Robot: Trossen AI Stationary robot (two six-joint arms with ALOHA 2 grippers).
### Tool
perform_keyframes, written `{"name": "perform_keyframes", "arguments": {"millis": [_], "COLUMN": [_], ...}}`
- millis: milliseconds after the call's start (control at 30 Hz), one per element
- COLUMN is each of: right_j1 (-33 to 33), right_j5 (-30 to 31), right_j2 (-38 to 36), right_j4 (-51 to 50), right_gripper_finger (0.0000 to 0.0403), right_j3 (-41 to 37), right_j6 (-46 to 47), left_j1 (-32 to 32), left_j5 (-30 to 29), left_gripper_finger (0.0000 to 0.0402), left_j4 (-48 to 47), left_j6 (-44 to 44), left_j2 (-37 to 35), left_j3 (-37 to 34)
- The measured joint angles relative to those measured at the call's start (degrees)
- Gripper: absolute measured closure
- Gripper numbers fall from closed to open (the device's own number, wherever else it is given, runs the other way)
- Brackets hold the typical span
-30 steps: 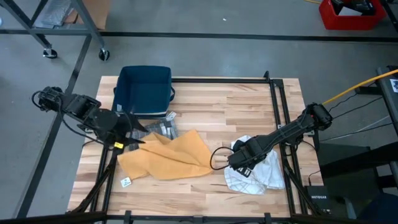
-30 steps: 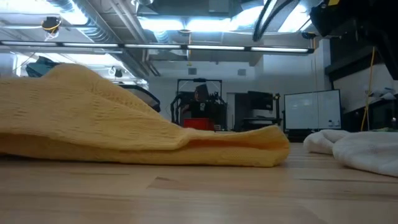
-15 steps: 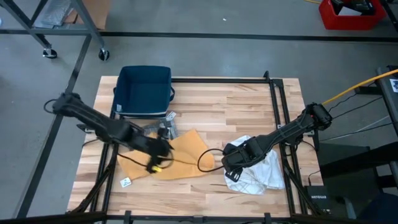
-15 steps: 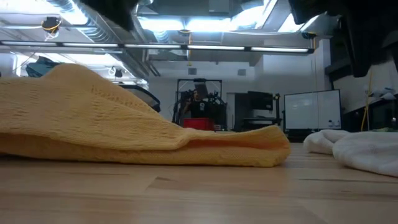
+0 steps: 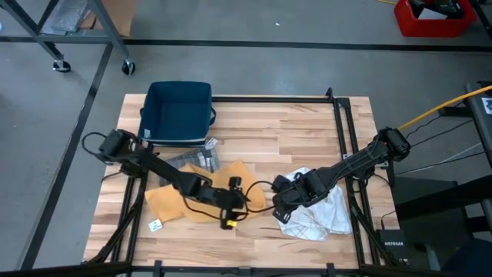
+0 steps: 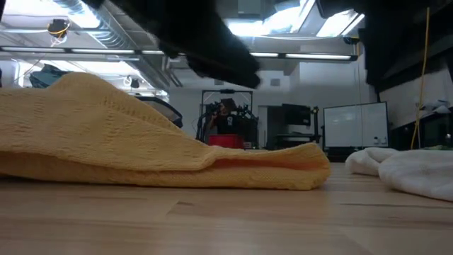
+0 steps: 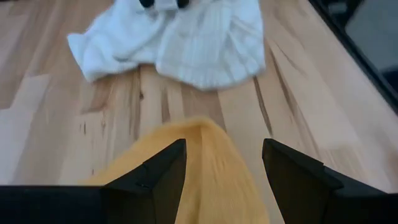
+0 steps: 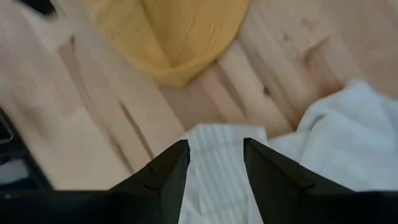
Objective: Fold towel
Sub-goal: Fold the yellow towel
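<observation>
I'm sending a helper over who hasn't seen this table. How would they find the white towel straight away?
Start at the wooden table and go to the side opposite the dark blue bin, by the right arm. The white towel lies crumpled there, under the right hand. It is the only white cloth; the yellow towel beside it lies apart, under the left hand.

On my bench point(image 5: 307, 123), the bin point(image 5: 178, 111) sits at the far left corner. Nearer me, the towel point(image 5: 173, 201) lies left of centre, with the second towel point(image 5: 327, 211) to its right, apart from it. My left tool point(image 5: 240, 198) hangs over the first towel's right edge; my right tool point(image 5: 280, 206) over the second's left edge.
</observation>
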Motion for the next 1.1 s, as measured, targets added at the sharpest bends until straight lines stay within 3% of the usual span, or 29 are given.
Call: {"name": "perform_keyframes", "arguments": {"millis": [333, 667, 1100], "right_j1": [-0.02, -0.02, -0.02], "right_j5": [10.3, 17.61, 22.76], "right_j2": [0.02, 0.02, 0.02], "right_j4": [2.67, 11.28, 25.66], "right_gripper_finger": [0.0237, 0.0237, 0.0237], "right_j3": [0.0, 0.0, 0.0], "right_j6": [-0.05, 0.0, -0.01], "left_j1": [2.72, 2.57, 0.36], "left_j5": [8.37, 9.96, 10.01], "left_gripper_finger": [0.0199, 0.0199, 0.0199], "left_j4": [6.69, 6.32, 2.5], "left_j6": [-13.41, -9.2, -3.56], "left_j2": [6.61, 7.21, 8.61], "left_j3": [0.04, 0.1, 0.02]}}
